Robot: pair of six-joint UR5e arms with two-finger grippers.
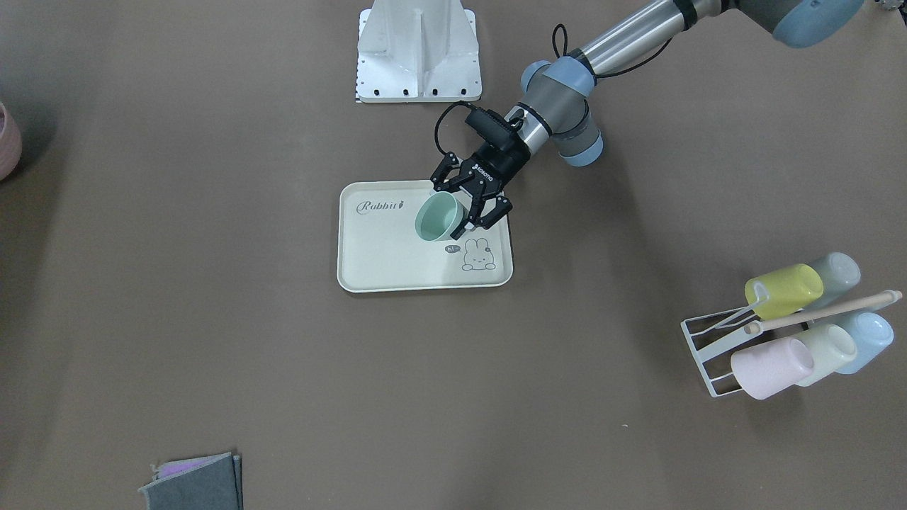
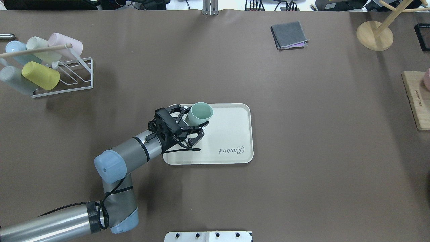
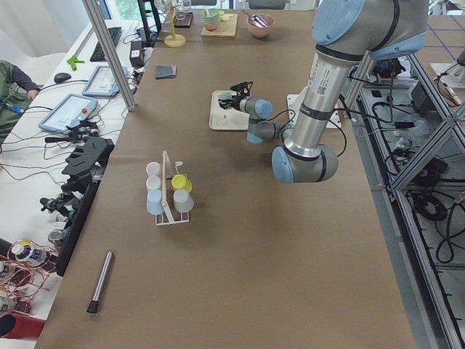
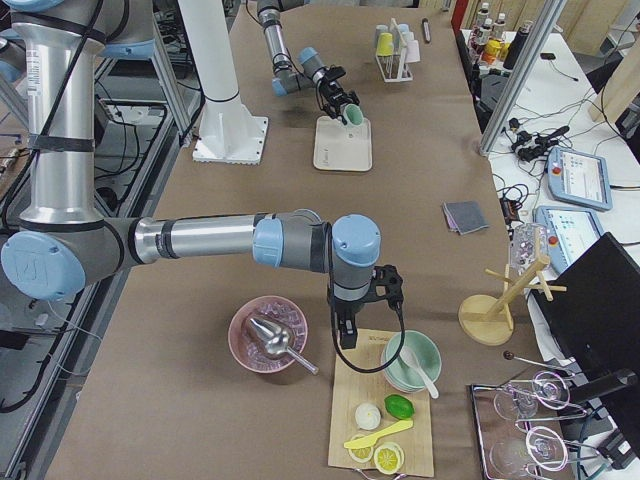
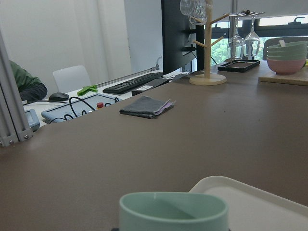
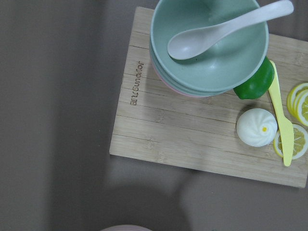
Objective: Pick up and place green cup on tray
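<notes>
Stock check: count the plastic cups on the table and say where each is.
6. Five lie on the wire rack: yellow, grey-blue, pink, pale green, light blue. The green cup is in the left tool, tilted over the tray. More could hide behind these.

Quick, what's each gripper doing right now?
Left gripper: closed on the cup.
Right gripper: open and empty.
</notes>
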